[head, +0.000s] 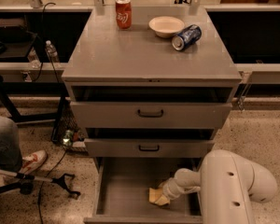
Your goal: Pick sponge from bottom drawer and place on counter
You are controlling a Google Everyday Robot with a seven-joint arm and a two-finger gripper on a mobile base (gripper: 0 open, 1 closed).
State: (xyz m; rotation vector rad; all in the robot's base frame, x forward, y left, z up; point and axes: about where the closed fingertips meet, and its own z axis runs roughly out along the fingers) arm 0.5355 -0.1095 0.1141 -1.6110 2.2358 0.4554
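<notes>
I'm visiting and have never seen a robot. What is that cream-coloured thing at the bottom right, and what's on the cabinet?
That cream shape is the robot's arm, which reaches down into the open bottom drawer. Its gripper, the hand at the tip, is at a pale yellow sponge on the drawer floor; whether it holds it, I cannot tell. The one camera looks down from in front of the cabinet. On the counter stand a red can and a bowl; a blue can lies on its side.
</notes>
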